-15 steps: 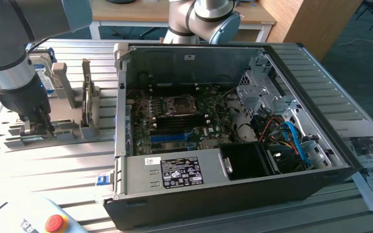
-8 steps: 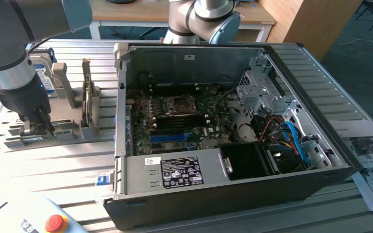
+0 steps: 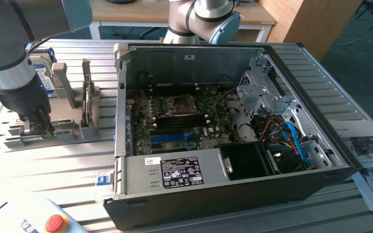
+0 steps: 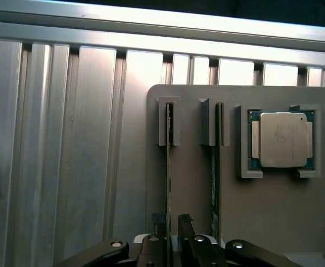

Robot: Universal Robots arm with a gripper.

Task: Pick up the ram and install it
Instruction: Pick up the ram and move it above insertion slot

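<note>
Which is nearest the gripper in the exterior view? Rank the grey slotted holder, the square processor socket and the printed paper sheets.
1. Grey slotted holder, at the gripper, exterior view's left.
2. Square processor socket, inside the black case.
3. Printed paper sheets, exterior view's right.

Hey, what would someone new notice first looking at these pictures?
The open computer case, its motherboard exposed, dominates the middle of the exterior view. On that view's left the gripper is down at a grey holder, straddling a green ram stick standing on edge, with a silver processor chip in the same holder.
</note>
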